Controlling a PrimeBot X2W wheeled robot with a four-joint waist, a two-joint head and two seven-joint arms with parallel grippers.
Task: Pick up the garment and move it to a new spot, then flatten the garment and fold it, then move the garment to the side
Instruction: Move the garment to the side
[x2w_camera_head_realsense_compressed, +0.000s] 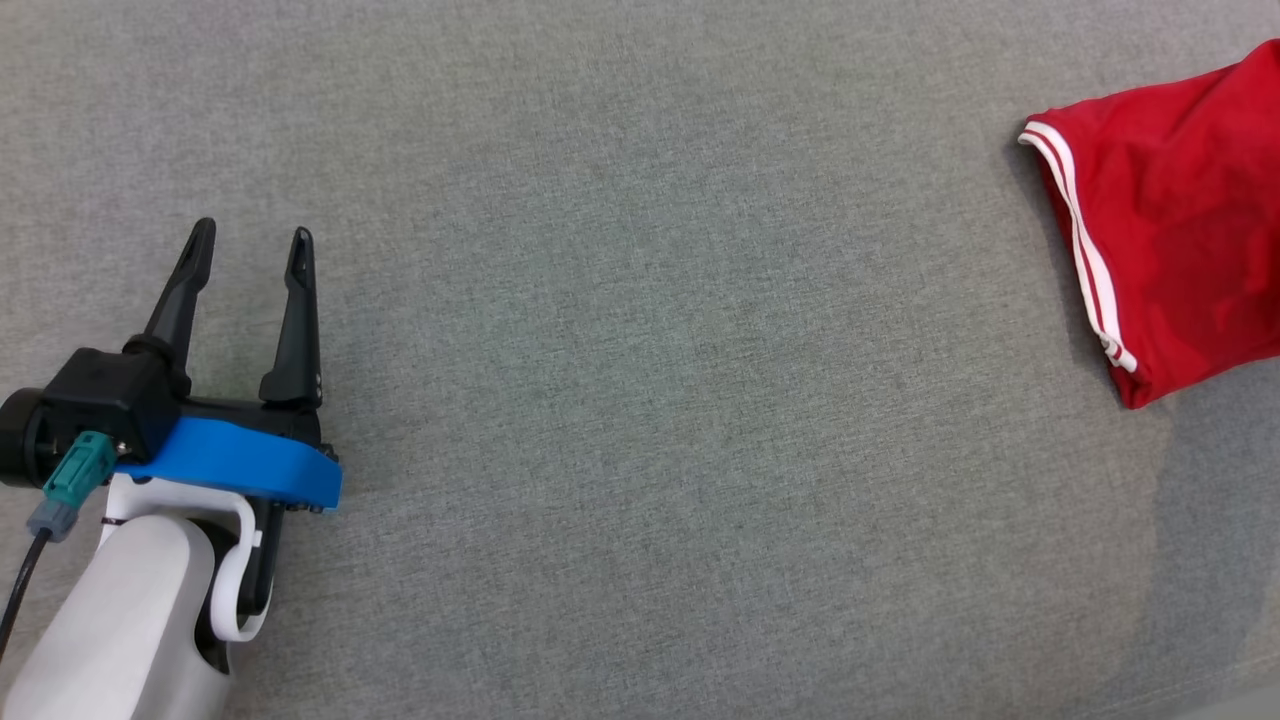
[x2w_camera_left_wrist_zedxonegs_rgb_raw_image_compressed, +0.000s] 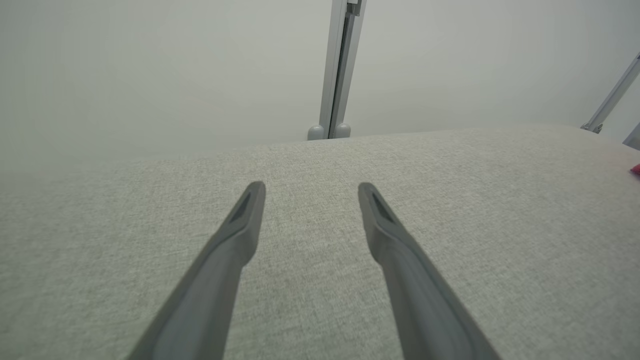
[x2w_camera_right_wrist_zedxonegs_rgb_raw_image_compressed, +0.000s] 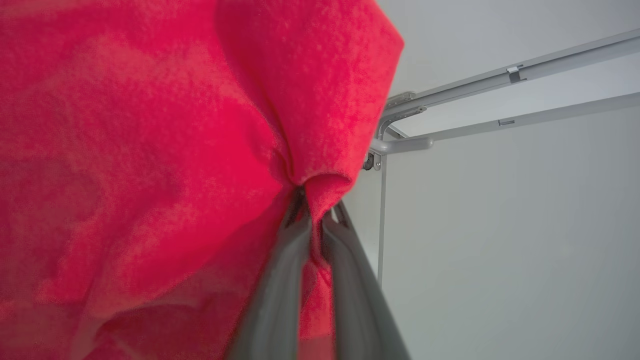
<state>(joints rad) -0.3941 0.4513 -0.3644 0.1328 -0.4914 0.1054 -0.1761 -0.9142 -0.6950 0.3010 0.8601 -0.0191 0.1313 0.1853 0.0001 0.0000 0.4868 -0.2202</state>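
The garment (x2w_camera_head_realsense_compressed: 1180, 220) is red with two white stripes along one hem and hangs at the far right of the head view, running off the frame edge. Up close in the right wrist view, my right gripper (x2w_camera_right_wrist_zedxonegs_rgb_raw_image_compressed: 316, 212) is shut on a pinched fold of the red garment (x2w_camera_right_wrist_zedxonegs_rgb_raw_image_compressed: 150, 150), which bunches over the fingertips and spreads to the left. My left gripper (x2w_camera_head_realsense_compressed: 255, 240) sits at the lower left over the grey fabric surface (x2w_camera_head_realsense_compressed: 640, 400), open, with nothing between its fingers (x2w_camera_left_wrist_zedxonegs_rgb_raw_image_compressed: 240, 225). A sliver of red (x2w_camera_left_wrist_zedxonegs_rgb_raw_image_compressed: 636, 170) shows at the right edge of the left wrist view.
The grey fabric surface stretches wide between my left gripper and the garment. A pale wall with a metal upright (x2w_camera_left_wrist_zedxonegs_rgb_raw_image_compressed: 340, 70) stands behind its far edge. Grey metal rails (x2w_camera_right_wrist_zedxonegs_rgb_raw_image_compressed: 500, 105) cross the wall behind the right gripper.
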